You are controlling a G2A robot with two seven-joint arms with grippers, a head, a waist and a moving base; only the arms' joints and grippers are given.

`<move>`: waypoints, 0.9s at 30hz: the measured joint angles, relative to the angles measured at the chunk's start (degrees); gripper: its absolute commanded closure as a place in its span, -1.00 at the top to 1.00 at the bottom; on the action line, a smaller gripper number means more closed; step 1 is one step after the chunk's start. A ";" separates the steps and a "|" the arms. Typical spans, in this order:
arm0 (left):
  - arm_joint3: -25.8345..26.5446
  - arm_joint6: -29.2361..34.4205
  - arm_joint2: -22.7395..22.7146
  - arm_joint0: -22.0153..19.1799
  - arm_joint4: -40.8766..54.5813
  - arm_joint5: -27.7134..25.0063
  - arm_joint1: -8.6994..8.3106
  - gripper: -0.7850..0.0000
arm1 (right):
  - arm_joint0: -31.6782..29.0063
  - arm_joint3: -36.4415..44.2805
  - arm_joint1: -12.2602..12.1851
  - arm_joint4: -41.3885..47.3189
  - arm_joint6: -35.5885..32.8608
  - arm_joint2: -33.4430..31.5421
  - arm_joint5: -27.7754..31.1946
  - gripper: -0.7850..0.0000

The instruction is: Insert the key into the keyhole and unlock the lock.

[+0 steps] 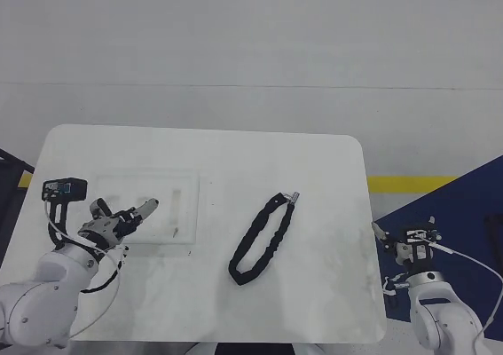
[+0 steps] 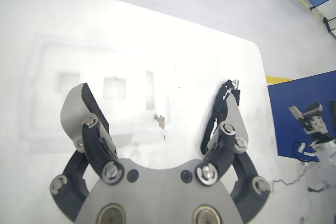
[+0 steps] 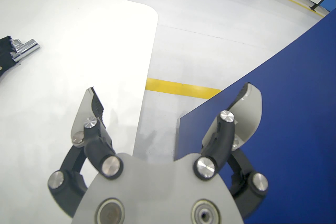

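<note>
We are judging this as the opening step. The key (image 2: 160, 121) is lying unpicked on the foam tray's (image 1: 184, 182) rim, and the left gripper (image 2: 160, 93) is hovering over it, jaws apart. The next move is calling for a fine pinch on the key. The right gripper (image 3: 169, 93), jaws also apart, is hanging at the table's edge, well apart from the chain lock (image 1: 260, 240). We are not making out the keyhole on its metal cylinder (image 3: 26, 49).
</note>
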State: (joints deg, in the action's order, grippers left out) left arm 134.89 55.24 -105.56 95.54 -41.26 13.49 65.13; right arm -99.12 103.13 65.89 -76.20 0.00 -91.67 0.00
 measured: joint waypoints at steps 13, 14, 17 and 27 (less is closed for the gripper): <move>-0.24 29.71 3.09 -13.05 0.37 5.88 -2.36 1.00 | 0.00 0.00 0.00 0.00 0.00 0.00 0.00 1.00; -0.24 29.66 3.07 -13.04 0.40 5.87 -2.36 1.00 | 0.00 0.00 0.00 0.00 0.00 0.00 0.00 1.00; -0.24 29.72 3.03 -13.04 0.43 5.83 -2.35 1.00 | 0.00 0.00 0.00 0.00 0.00 0.00 0.00 1.00; -0.24 29.73 3.03 -13.04 0.44 5.82 -2.35 1.00 | 0.00 0.00 0.00 0.00 0.00 0.00 0.00 1.00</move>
State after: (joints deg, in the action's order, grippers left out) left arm 134.65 84.96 -102.53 82.50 -40.82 19.31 62.78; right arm -99.12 103.13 65.89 -76.20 0.00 -91.67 0.00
